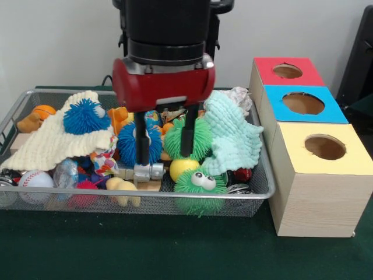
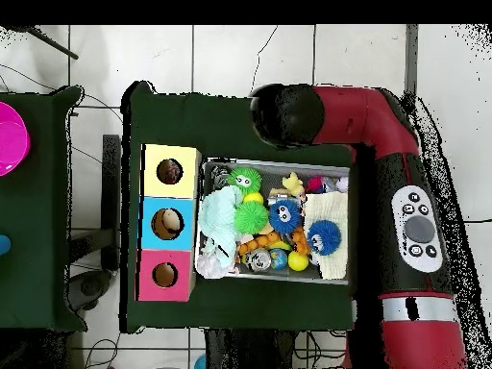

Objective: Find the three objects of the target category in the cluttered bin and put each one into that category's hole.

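My gripper [image 1: 164, 158] hangs open over the front edge of the wire bin [image 1: 259, 188], nothing between its fingers. One fingertip [image 1: 141, 158] stands in front of a blue fuzzy ball [image 1: 152, 143], the other in front of a green fuzzy ball [image 1: 201, 137]. A second blue fuzzy ball [image 1: 86, 115] lies on a cream cloth [image 1: 52, 146]; a green fuzzy ball with eyes [image 1: 198, 184] rests at the bin's front. Beside the bin stands a wooden box with a red hole [image 1: 287, 71], a blue hole [image 1: 303, 103] and a yellow hole [image 1: 324, 147]. From overhead, the arm's wrist [image 2: 288, 113] hides the gripper.
A mint cloth [image 1: 236, 137] covers the bin's right end. A baseball [image 1: 35, 181], a yellow ball [image 1: 183, 168], a small basketball [image 1: 44, 111] and a yellow duck [image 1: 122, 189] lie among the clutter. From overhead the box [image 2: 144, 223] sits left of the bin [image 2: 348, 231].
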Robot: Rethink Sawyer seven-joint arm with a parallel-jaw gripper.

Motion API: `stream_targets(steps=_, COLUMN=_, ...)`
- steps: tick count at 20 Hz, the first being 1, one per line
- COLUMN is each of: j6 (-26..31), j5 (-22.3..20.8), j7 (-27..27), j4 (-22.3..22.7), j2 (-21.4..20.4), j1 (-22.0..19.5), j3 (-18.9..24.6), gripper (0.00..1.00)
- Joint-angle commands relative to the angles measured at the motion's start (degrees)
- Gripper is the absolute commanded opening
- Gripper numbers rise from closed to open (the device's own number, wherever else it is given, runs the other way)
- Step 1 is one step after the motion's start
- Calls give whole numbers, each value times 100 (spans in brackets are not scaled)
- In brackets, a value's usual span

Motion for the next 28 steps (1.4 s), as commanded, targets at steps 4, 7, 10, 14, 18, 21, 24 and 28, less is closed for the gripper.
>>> stream_targets(steps=4, j6=549, j5=-457, j7=-2060, j4=887, j2=-196, j1=-374, j3=330, gripper=100)
stream_targets(steps=7, j6=313, j5=-527, j7=-1965, j4=1161, j2=-283, j1=-455, j3=329, gripper=100)
stream_targets(steps=10, j6=7, j5=-616, j7=-1820, j4=1515, j2=-378, j1=-539, j3=336, gripper=100)
stream_targets(steps=14, j6=-354, j5=-704, j7=-1611, j4=2069, j2=-567, j1=-705, j3=336, gripper=100)
stream_targets(steps=18, j6=-663, j5=-786, j7=-1389, j4=2508, j2=-747, j1=-816, j3=313, gripper=100)
stream_targets(steps=21, j6=-871, j5=-844, j7=-1284, j4=2802, j2=-833, j1=-916, j3=345, gripper=100)
stream_targets(steps=24, j6=-1048, j5=-923, j7=-1214, j4=3019, j2=-866, j1=-1011, j3=386, gripper=100)
stream_targets(steps=28, j6=-1324, j5=-1061, j7=-1114, j4=3049, j2=-676, j1=-1112, j3=446, gripper=100)
